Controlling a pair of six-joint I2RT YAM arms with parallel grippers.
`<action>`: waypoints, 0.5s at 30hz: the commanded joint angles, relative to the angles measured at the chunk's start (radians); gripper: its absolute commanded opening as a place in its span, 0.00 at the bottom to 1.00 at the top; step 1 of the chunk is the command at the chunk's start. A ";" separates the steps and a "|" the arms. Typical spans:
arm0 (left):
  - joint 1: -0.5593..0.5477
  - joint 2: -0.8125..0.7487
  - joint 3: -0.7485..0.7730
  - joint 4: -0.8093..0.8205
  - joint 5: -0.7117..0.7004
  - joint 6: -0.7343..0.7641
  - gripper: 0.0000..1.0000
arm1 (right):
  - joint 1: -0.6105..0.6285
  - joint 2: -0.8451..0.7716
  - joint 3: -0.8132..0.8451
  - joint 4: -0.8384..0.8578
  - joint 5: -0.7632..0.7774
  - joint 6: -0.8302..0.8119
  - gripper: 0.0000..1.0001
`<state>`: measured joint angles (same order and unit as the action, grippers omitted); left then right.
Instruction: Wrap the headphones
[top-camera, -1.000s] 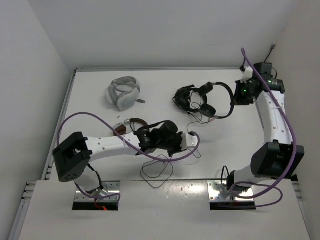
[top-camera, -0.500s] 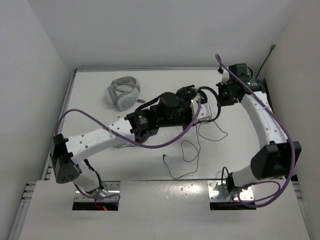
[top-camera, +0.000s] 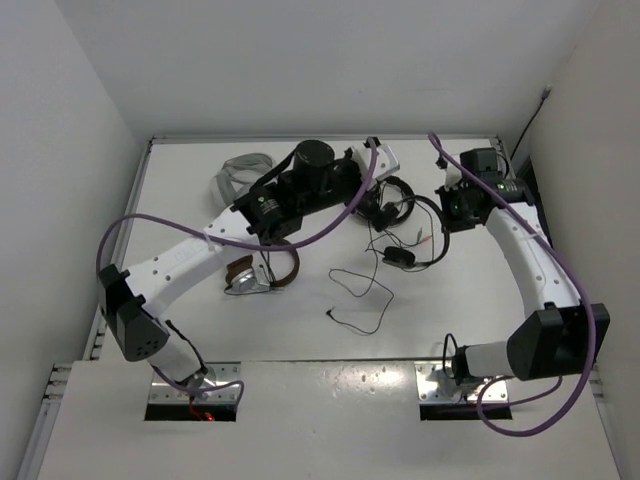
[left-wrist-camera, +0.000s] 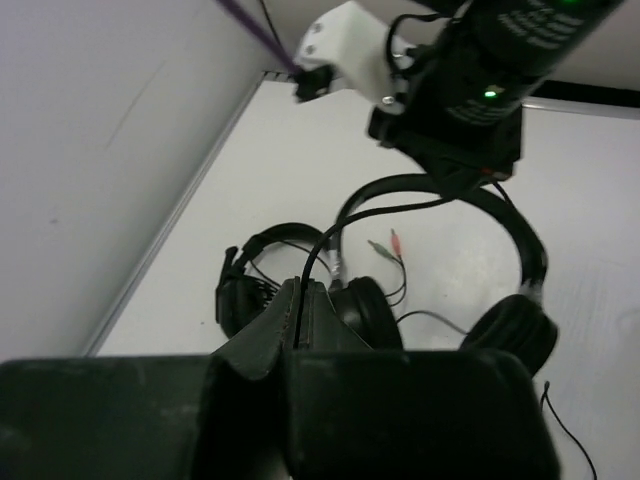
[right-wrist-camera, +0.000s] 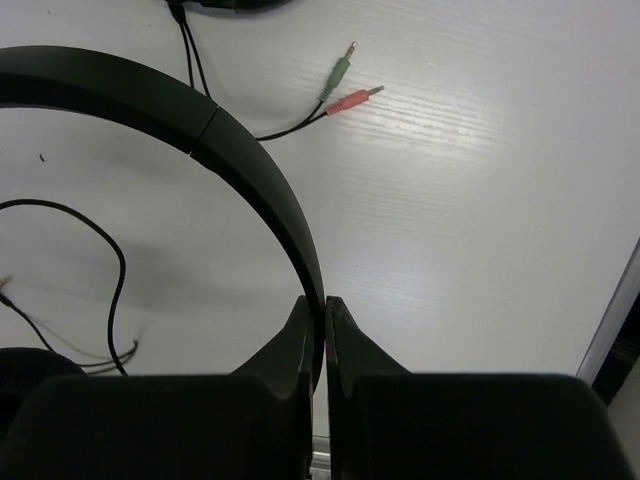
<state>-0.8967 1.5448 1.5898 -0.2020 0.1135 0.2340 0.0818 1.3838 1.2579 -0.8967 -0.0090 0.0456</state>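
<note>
Right wrist: your right hand (right-wrist-camera: 313, 300) pinches the headphones (right-wrist-camera: 150, 92), likely as anchor, while left hand (left-wrist-camera: 300, 287) pinches the cable (left-wrist-camera: 322, 243) to wind.

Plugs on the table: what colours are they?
Green plug, pinkish-red plug; clearest in right wrist view.

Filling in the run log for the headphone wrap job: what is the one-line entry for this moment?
left gripper: shut on cable | right gripper: shut on headband | headphones: cable unwrapped, tail loose on table
</note>
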 joint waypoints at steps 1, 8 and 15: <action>0.045 -0.028 0.055 0.004 -0.058 0.021 0.00 | -0.013 -0.064 -0.017 0.015 -0.022 -0.042 0.00; 0.160 0.040 0.091 0.025 -0.123 0.021 0.00 | 0.010 -0.121 -0.064 -0.013 -0.031 -0.095 0.00; 0.258 0.130 0.101 0.026 -0.141 0.011 0.00 | 0.001 -0.161 -0.054 -0.054 -0.134 -0.131 0.00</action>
<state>-0.6651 1.6466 1.6569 -0.1944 -0.0059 0.2539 0.0872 1.2617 1.1873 -0.9451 -0.0658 -0.0601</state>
